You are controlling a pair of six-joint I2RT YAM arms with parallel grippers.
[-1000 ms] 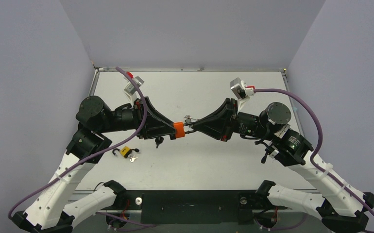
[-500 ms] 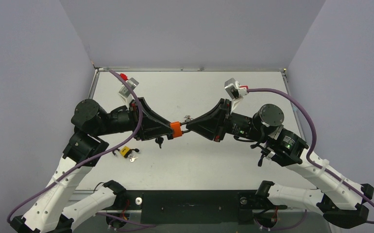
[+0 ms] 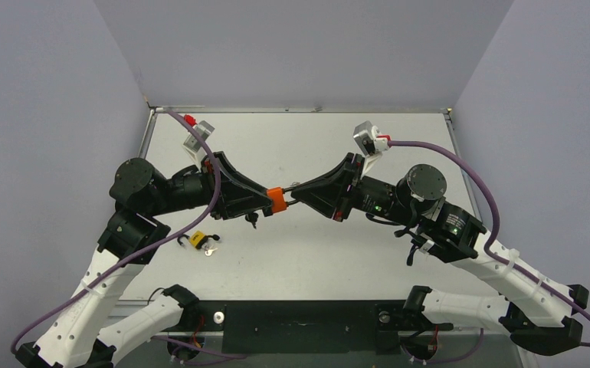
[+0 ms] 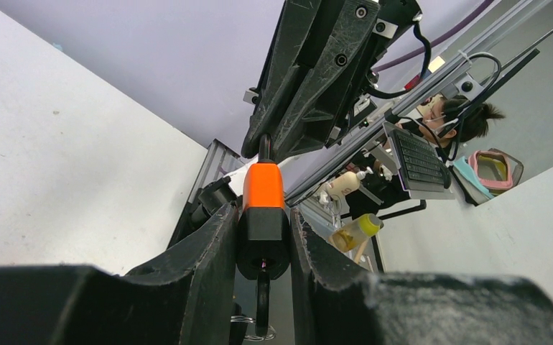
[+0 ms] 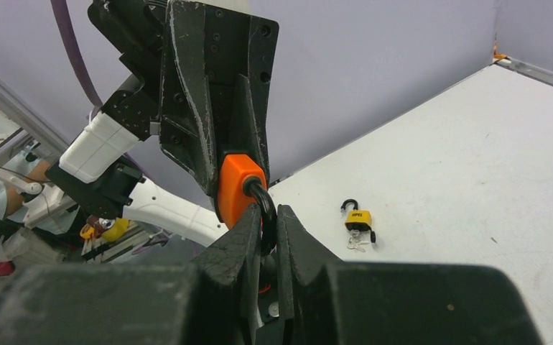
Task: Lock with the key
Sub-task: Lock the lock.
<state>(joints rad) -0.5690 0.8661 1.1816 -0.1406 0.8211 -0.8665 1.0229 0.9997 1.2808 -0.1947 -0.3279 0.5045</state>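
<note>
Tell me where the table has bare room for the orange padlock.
Bare: the far strip of the table behind both grippers, and the near middle right of the yellow padlock. Crowded: the centre, where the left gripper and right gripper clamp the orange padlock.

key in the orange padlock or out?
In. The key hangs plugged into the underside of the orange padlock.

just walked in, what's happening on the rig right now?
Both arms hold an orange padlock in the air between them. The left gripper is clamped on its body; the right gripper pinches the black shackle. A key with a black head sticks out of the lock's underside, a ring hanging from it. A second, yellow padlock lies on the table, shackle open, untouched.
</note>
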